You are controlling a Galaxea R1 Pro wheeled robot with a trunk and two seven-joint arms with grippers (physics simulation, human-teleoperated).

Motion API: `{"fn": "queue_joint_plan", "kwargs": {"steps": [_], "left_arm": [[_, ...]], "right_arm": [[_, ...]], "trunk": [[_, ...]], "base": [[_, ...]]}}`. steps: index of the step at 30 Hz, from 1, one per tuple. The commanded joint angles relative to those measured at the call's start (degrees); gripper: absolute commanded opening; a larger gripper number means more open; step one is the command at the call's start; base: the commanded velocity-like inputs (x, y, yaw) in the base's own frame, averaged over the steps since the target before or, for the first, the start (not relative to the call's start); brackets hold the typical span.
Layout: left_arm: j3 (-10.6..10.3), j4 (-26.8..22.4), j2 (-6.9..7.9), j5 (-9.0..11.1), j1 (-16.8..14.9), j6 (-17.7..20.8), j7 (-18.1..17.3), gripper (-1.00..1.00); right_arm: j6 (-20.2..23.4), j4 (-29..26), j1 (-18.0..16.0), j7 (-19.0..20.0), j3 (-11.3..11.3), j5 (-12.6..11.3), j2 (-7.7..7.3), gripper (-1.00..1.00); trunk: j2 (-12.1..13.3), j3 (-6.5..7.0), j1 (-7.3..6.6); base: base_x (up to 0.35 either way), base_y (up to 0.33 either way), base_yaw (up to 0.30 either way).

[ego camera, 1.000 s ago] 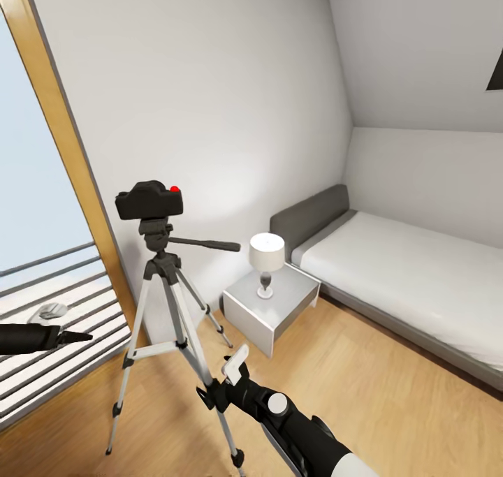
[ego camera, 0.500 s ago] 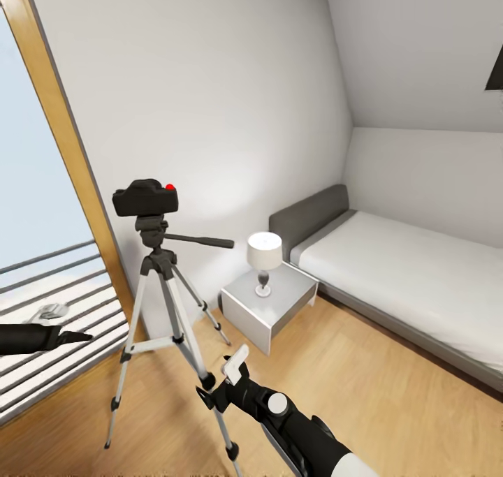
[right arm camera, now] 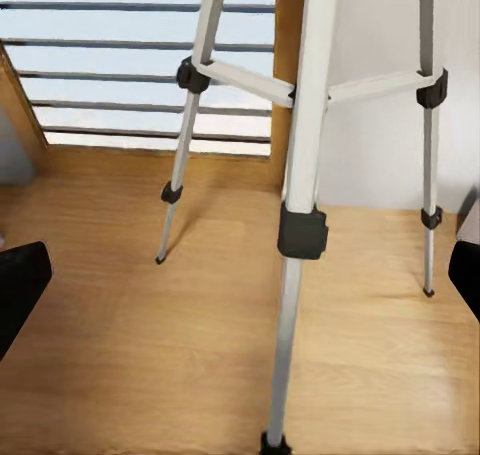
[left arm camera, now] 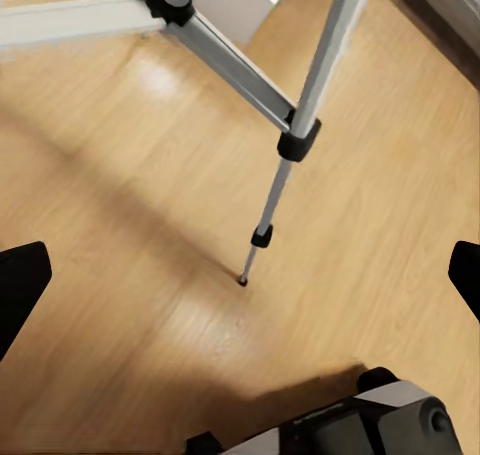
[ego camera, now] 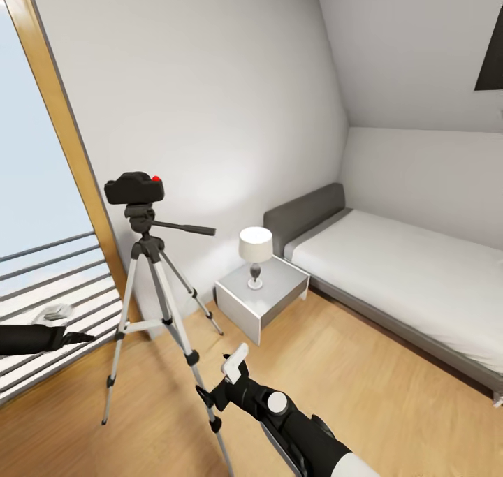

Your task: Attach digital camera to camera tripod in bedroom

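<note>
Digital camera [ego camera: 135,187] sits on top of the camera tripod [ego camera: 150,288] head, level, red button up, by the white wall beside the window frame [ego camera: 66,149]. Looks mounted already; seating not verifiable from here.

Handling call: camera is a small rigid box, probably light, smooth plastic, so slip risk. If it needs reseating, pinch across the body's flat front and back, clear of the button and any lens. Tripod is the weak link: thin silver legs, spread wide, top-heavy with the camera on. A sideways knock on a leg or the pan handle [ego camera: 183,228] likely tips it. Steady it at the centre column or head, not the lower leg sections.

Right gripper [ego camera: 234,365] is low, just beside the near leg, jaws spread, holding nothing; right wrist view looks straight at that leg [right arm camera: 300,225]. Left gripper [ego camera: 73,336] is out toward the window, well apart from the tripod, jaws also spread wide per its wrist view, empty.

Bedside table [ego camera: 262,299] with lamp [ego camera: 255,250] and bed [ego camera: 398,281] lie further right, out of the way.
</note>
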Motion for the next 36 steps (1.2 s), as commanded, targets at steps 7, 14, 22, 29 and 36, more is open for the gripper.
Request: {"fn": "queue_joint_plan", "kwargs": {"steps": [7, 14, 22, 29, 36], "left_arm": [[-0.24, 0.0, -0.17, 0.44, 0.11, 0.28, 0.62, 1.0], [-0.13, 0.42, -0.13, 0.48, 0.68, 0.22, 0.81, 1.0], [1.35, 0.95, -0.17, 0.49, 0.94, 0.15, 0.8, 1.0], [1.88, 1.21, -0.35, 0.45, 1.11, 0.14, 0.87, 1.0], [2.19, 1.55, -1.92, 0.48, 3.49, -0.08, 2.31, 1.0]], "right_arm": [[0.08, -0.09, -0.07, 0.1, 0.02, -0.27, 0.0, 1.0], [0.25, -0.13, -0.09, 0.01, 0.08, -0.22, 0.0, 1.0], [0.01, -0.14, -0.04, -0.02, 0.03, -0.19, 0.0, 1.0], [-0.19, -0.24, -0.02, -0.03, 0.0, -0.19, 0.0, 1.0], [0.25, -1.54, 0.21, 0.14, -0.35, -0.27, 0.0, 1.0]], "trunk": [[-0.09, -0.1, 0.0], [-0.09, -0.1, 0.0], [-0.09, -0.1, 0.0], [-0.09, -0.1, 0.0], [-0.09, -0.1, 0.0]], "base": [[-0.242, -0.26, 0.011], [-0.229, -0.218, 0.002], [-0.068, -0.064, 0.0], [-0.041, -0.033, 0.0], [-0.13, -0.097, 0.0]]}}
